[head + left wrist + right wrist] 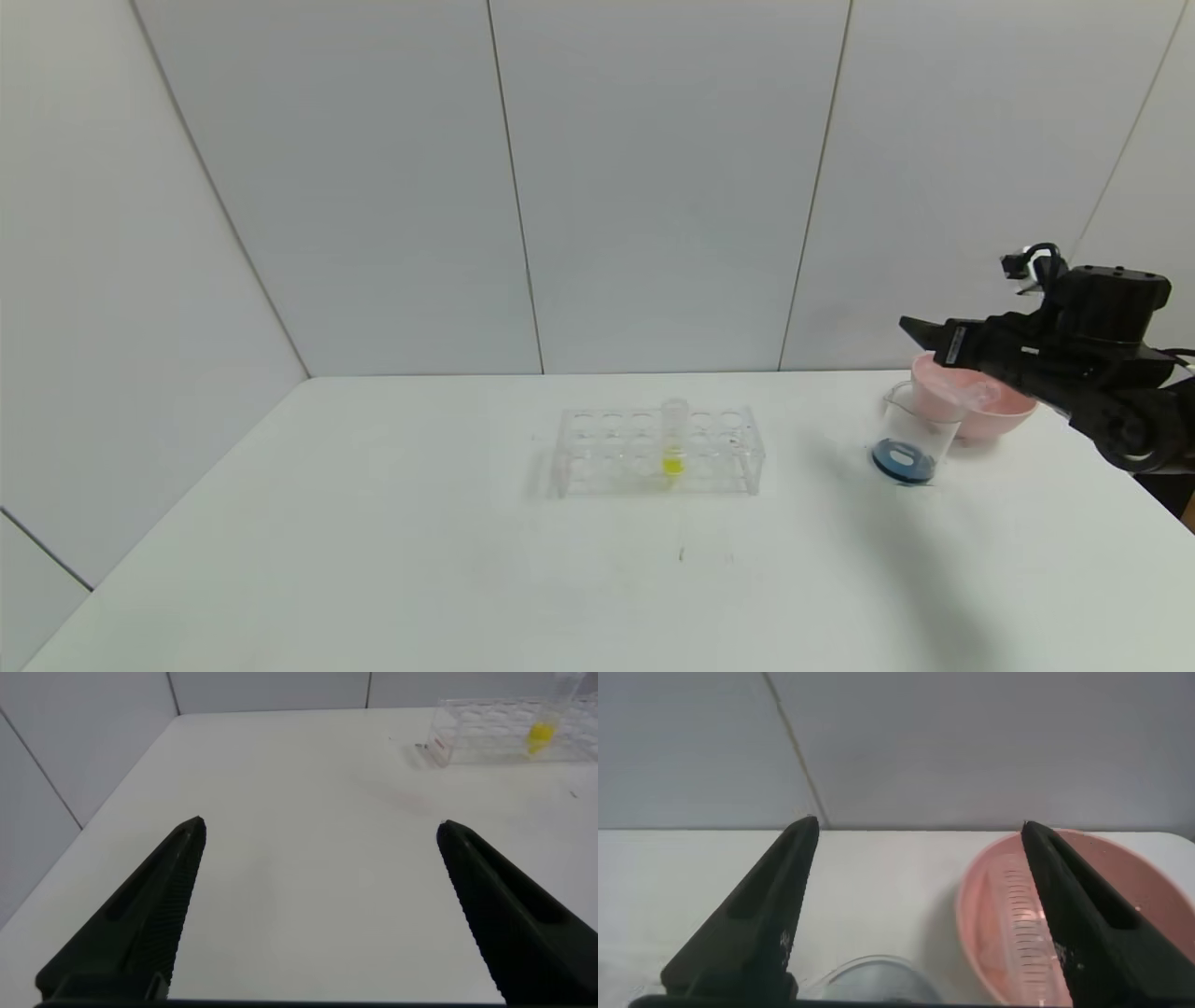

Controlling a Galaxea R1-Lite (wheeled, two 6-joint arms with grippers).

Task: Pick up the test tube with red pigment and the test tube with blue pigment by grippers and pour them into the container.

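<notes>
I am working over a plain white surface (420,560) that is meeting grey-white wall panels (653,187) at its far edge, with thin vertical seams running up them; a further panel is angling in along my left side.

My right hand (920,331) is hovering above the surface at the far right, over the container (910,434) and the pink bowl (976,401). In the right wrist view its fingers (752,924) are standing spread apart with nothing between them, the bowl's rim (971,915) and the container's lip (868,985) showing below.

The container is standing upright on the surface, just in front of the pink bowl and toward my left of it; whether they are touching I cannot tell. Dark blue liquid (903,462) is pooling at its base. A clear test tube (1022,929) with printed graduations is lying inside the pink bowl; it is looking empty. Which pigment it held I cannot tell.

The clear tube rack (661,450) is sitting near the middle of the surface, well apart from the container, holding one upright tube with yellow liquid (673,448).

My left hand (318,905) is hanging low over the bare left part of the surface, fingers (140,924) spread wide, gripping nothing; the rack (509,728) is showing far off.
</notes>
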